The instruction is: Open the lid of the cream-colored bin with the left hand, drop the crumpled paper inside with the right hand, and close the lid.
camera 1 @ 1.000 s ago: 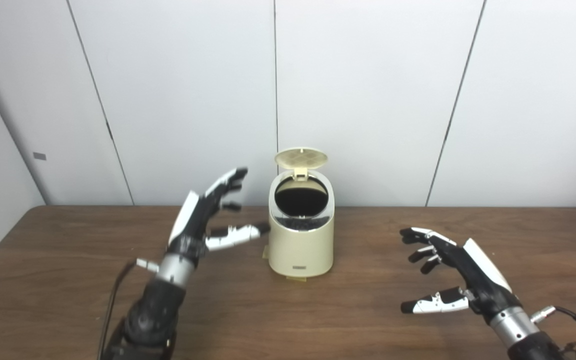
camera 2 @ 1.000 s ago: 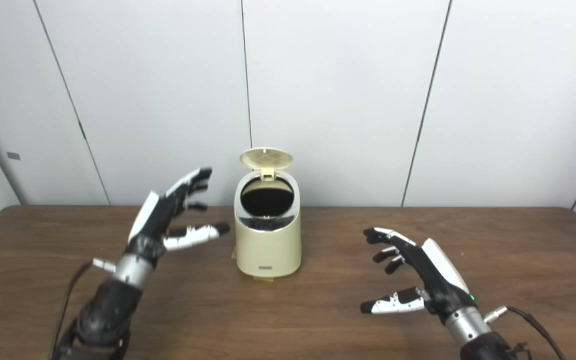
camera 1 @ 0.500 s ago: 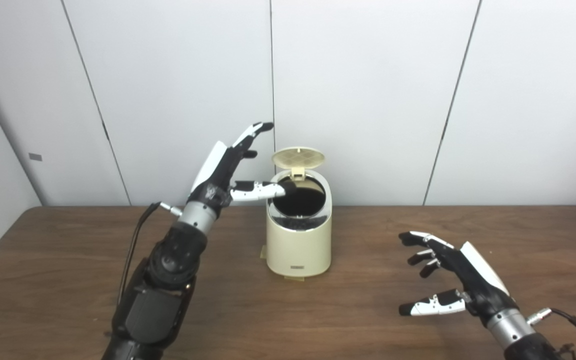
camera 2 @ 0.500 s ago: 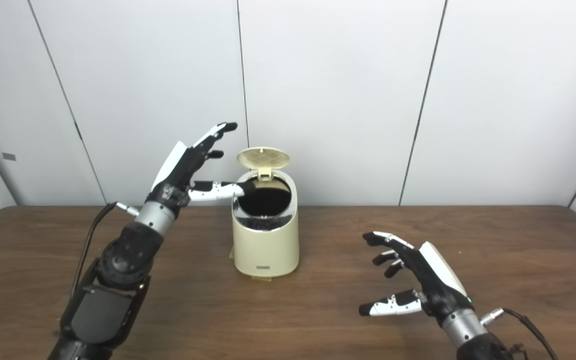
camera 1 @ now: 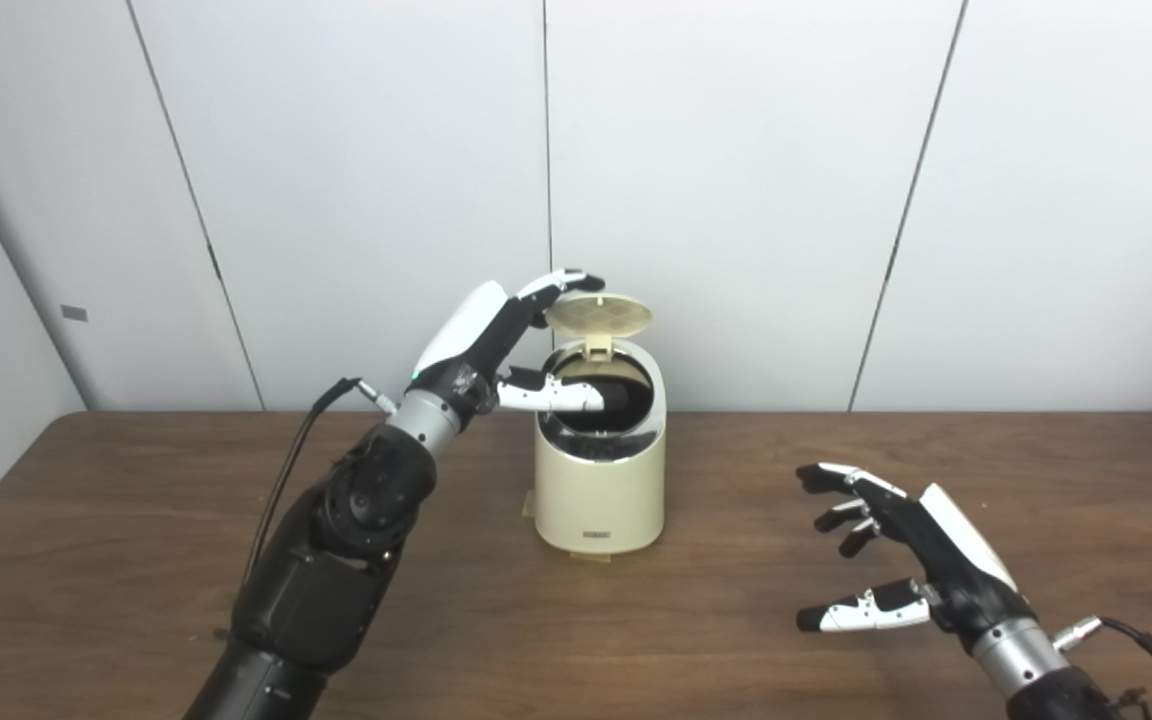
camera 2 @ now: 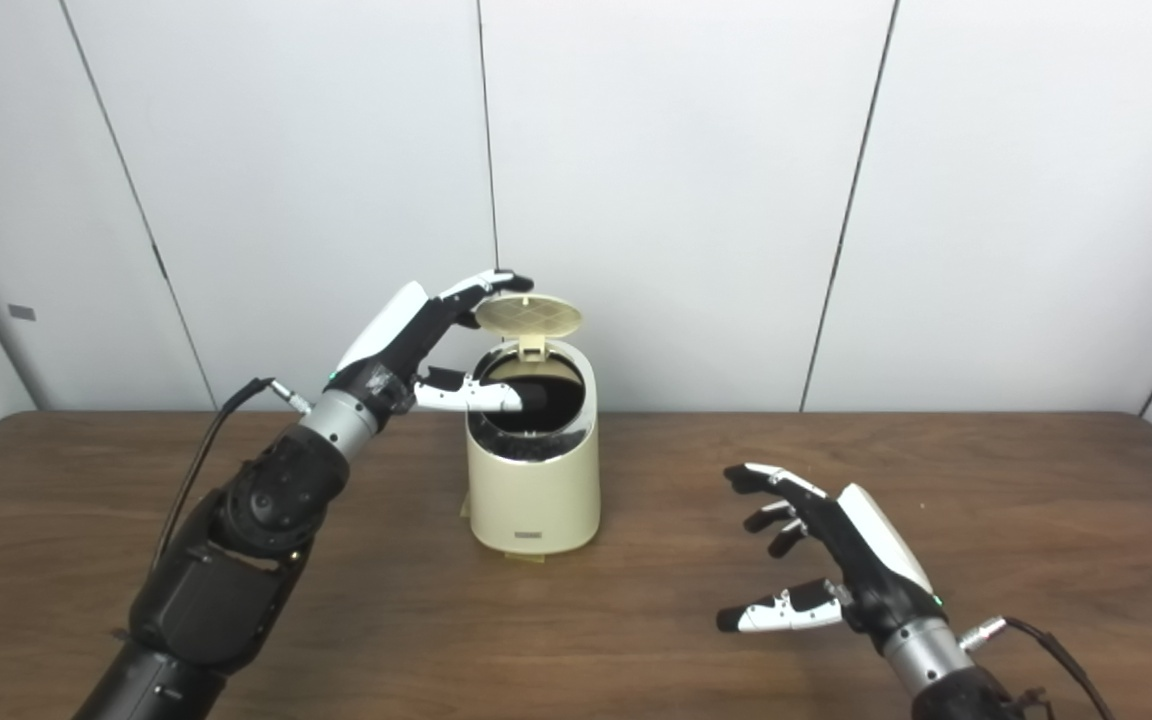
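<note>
With the left hand (camera 1: 481,340), fingers spread, at the raised lid (camera 1: 599,313) of the cream bin (camera 1: 600,480), press down evenly until latched; the right hand (camera 1: 911,550) rests spread, holding nothing.

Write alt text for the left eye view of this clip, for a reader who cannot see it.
The robot's left hand reaches the raised lid of a cream-colored bin on a brown wooden table, fingertips at the lid's edge and thumb over the dark opening. The right hand hovers open and empty above the table to the right.
</note>
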`<state>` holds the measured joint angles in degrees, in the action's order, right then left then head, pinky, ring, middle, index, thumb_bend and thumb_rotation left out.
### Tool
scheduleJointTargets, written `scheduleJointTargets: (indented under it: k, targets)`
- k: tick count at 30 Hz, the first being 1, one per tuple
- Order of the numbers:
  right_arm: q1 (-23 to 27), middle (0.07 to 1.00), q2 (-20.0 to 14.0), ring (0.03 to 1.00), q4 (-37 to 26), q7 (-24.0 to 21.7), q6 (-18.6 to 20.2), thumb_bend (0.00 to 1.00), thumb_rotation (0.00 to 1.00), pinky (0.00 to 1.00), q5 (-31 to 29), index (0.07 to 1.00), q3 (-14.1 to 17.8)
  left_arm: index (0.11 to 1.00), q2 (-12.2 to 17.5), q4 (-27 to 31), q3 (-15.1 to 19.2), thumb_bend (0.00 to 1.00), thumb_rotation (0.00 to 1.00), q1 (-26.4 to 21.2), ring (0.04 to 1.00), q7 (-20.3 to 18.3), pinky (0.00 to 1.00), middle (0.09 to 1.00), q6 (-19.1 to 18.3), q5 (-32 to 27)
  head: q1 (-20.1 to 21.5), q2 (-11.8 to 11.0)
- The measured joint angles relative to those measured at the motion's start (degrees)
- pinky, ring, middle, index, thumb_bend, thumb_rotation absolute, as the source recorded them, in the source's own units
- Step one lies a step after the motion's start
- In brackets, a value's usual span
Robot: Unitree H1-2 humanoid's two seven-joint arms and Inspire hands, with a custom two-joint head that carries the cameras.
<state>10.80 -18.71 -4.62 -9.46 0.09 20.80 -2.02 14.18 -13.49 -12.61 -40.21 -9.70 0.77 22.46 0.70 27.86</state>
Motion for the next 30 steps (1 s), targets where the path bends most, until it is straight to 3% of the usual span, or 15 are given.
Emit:
scheduleJointTargets:
  k: [6,21,30]
  targets:
    - [0.0,0.804,0.0,0.666,0.0,0.0,0.0,0.81,0.08,0.52,0.0,0.812,-0.1,0.803,1.3,2.5,-0.8,1.00,0.48,-0.1,0.935,-0.3,0.85,0.849,-0.1,2.8,0.0,0.0]
    - [0.0,0.796,0.0,0.653,0.0,0.1,0.0,0.81,0.06,0.51,0.2,0.813,-0.5,0.825,3.9,7.8,-2.3,1.00,0.46,0.2,1.000,-5.0,0.94,0.860,-1.3,5.8,0.4,0.4]
    - [0.0,0.813,0.0,0.663,0.0,0.1,0.0,0.81,0.08,0.51,0.5,0.817,-0.6,0.816,5.2,9.8,-3.4,1.00,0.47,0.9,1.000,-6.8,0.97,0.856,0.7,7.6,0.9,0.6]
